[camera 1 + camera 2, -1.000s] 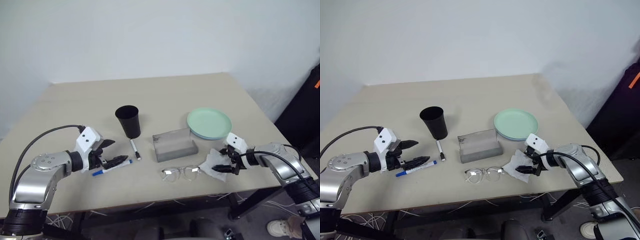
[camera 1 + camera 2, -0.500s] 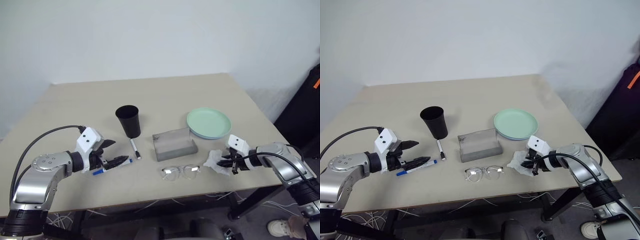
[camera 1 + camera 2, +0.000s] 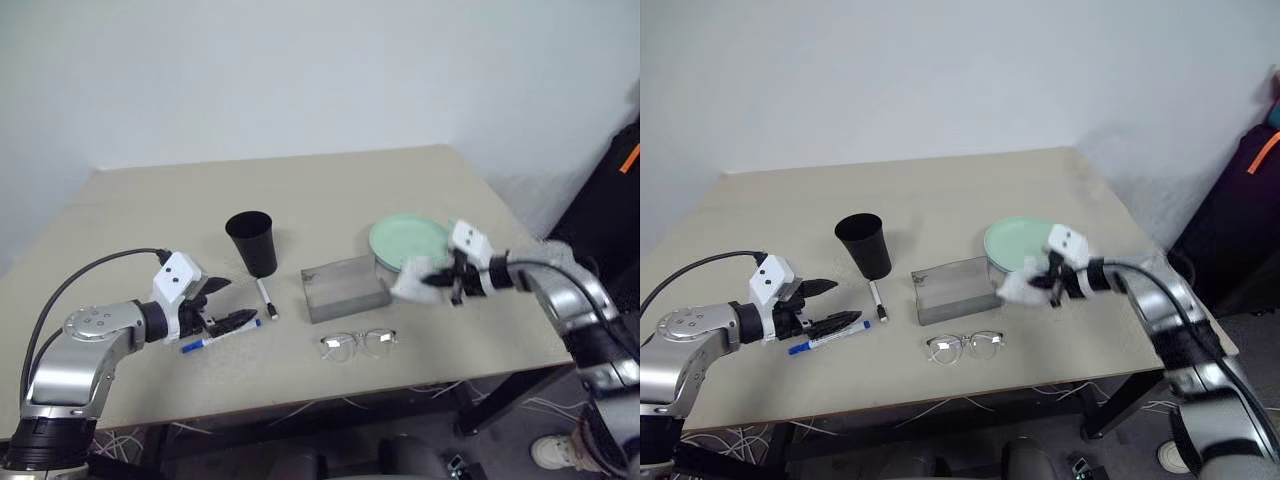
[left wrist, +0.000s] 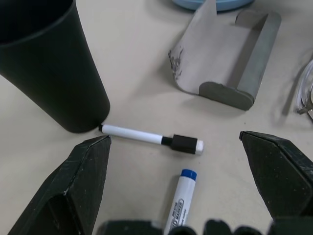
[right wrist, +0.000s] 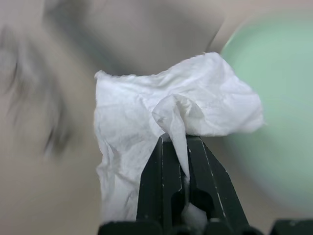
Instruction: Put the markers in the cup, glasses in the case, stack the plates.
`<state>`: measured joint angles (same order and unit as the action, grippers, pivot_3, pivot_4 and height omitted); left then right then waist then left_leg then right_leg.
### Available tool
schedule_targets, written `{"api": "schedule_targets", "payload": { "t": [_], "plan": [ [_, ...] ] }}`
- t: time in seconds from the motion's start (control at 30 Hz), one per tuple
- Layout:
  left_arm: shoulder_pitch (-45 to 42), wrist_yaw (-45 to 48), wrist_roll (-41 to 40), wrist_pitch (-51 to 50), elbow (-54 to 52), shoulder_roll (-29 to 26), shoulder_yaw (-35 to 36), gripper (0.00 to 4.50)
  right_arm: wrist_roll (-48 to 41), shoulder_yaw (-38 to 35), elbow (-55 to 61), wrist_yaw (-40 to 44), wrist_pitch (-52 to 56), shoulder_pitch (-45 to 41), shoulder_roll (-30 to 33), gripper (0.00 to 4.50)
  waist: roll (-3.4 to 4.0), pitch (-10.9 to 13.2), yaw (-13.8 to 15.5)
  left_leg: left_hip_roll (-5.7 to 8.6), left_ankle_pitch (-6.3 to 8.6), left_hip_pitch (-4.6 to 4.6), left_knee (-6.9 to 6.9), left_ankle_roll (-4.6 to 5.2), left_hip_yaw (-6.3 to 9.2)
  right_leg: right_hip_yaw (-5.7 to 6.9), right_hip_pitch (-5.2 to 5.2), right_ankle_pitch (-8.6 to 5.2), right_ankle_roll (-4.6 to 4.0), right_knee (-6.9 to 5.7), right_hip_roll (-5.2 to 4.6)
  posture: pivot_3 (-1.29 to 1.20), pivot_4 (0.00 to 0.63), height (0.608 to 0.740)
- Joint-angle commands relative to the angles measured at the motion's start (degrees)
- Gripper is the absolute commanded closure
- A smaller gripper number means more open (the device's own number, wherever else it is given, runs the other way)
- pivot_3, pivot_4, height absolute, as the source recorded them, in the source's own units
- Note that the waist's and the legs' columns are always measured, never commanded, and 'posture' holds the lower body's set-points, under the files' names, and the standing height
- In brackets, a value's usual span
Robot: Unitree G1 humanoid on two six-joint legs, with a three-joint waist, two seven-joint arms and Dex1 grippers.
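The black cup (image 3: 251, 241) stands upright left of centre. A black-capped marker (image 3: 266, 298) lies just in front of it, and a blue-capped marker (image 3: 215, 335) lies further left. My left gripper (image 3: 240, 300) hovers open over the blue marker, touching neither marker. The grey case (image 3: 345, 289) sits open mid-table, with the clear glasses (image 3: 358, 343) on the table in front of it. The green plate (image 3: 405, 240) rests on the light blue plate (image 4: 210, 4). My right gripper (image 5: 178, 142) is shut on a white tissue (image 5: 171, 112), held in the air between case and plates.
The table's front edge (image 3: 330, 395) runs close below the glasses. A black bag with an orange strap (image 3: 620, 190) stands off the table at the right. A pale wall lies behind the far edge.
My right gripper has shut on the white tissue and lifted it off the table, up and toward the plates. The left arm has stayed in place, open.
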<state>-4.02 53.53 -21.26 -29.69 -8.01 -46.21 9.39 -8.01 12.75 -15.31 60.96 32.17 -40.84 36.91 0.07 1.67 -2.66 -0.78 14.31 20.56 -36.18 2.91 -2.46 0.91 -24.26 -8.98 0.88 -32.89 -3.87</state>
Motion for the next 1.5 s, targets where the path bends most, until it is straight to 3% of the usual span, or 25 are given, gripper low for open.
{"api": "schedule_targets", "payload": {
  "t": [0.03, 0.27, 0.47, 0.83, 0.87, 1.13, 1.4, 1.5],
  "plan": [
    [-2.0, 0.0, -0.2, 1.0, 0.2, -0.1, 0.2, 0.00, 3.3, -2.4, -12.8, -8.6, -3.4, -8.2, -3.6, 4.49, -0.06, 0.0, 0.1, 0.00, 0.00, 0.02, 0.00, -0.01, -0.01, 0.00, -0.02, 0.00, 0.00, 0.00, 0.01, 0.00, 0.000, 0.731],
    [-4.0, -0.5, 0.1, 1.3, 0.7, 1.2, -1.6, 0.00, 10.5, -2.2, -42.9, -24.3, -15.4, -20.9, -12.1, 4.49, -0.07, -0.1, 0.1, 0.05, -0.09, 0.14, 0.06, -0.09, -0.02, -0.07, 0.03, 0.20, -0.28, -0.10, 0.00, 0.00, 0.000, 0.731],
    [-3.5, -1.0, 0.1, 1.3, 0.0, 1.7, -1.6, 0.00, 13.4, -2.6, -54.6, -30.2, -21.5, -24.2, -15.1, 4.49, -0.03, -0.1, -0.2, 0.13, -0.17, 0.17, 0.32, 0.04, 0.05, -0.16, 0.00, 0.38, -0.31, -0.05, 0.02, 0.00, 0.000, 0.731],
    [-3.2, -0.9, 0.9, 1.9, -0.6, 1.6, -3.0, 0.00, 14.9, -3.8, -56.6, -29.6, -23.4, -24.5, -14.6, 0.70, -0.01, -0.1, -0.3, 0.11, -0.23, 0.02, 0.17, 0.12, 0.18, -0.16, 0.23, 0.23, -0.21, -0.06, 0.11, 0.00, 0.000, 0.731],
    [-4.1, -0.9, 1.3, 2.1, -0.7, 1.7, -3.9, 0.00, 15.1, -3.9, -55.8, -29.1, -23.9, -24.7, -14.2, 0.39, -0.01, -0.1, -0.2, 0.11, -0.23, 0.02, 0.17, 0.12, 0.19, -0.16, 0.23, 0.22, -0.24, -0.08, 0.12, 0.00, 0.000, 0.731],
    [-10.5, 0.1, 5.4, 3.7, -2.7, 1.2, -11.0, 0.00, 13.0, -6.0, -46.1, -20.7, -18.3, -25.7, -10.9, 0.39, 0.03, -0.1, -0.2, 0.14, -0.29, 0.07, 0.10, 0.11, 0.22, -0.17, 0.27, 0.27, -0.14, -0.10, 0.13, 0.00, 0.000, 0.731],
    [-21.4, 6.2, 10.3, 5.3, -4.2, 2.4, -22.6, 0.00, 10.2, -3.5, -15.7, -4.3, -4.3, -15.6, -4.5, 0.39, 0.06, -0.1, 0.3, 0.14, -0.27, 0.10, 0.17, 0.10, 0.35, -0.15, 0.31, 0.29, -0.11, -0.05, 0.21, 0.00, 0.000, 0.731],
    [-25.1, 9.2, 11.3, 4.9, -4.1, 3.4, -26.6, 0.00, 6.9, -3.8, -5.3, 2.6, -3.6, -10.8, -0.7, 0.39, 0.09, -0.1, 0.5, 0.18, -0.27, 0.13, 0.11, 0.10, 0.34, -0.17, 0.31, 0.27, -0.10, -0.04, 0.18, 0.00, 0.000, 0.731]
  ]
}}
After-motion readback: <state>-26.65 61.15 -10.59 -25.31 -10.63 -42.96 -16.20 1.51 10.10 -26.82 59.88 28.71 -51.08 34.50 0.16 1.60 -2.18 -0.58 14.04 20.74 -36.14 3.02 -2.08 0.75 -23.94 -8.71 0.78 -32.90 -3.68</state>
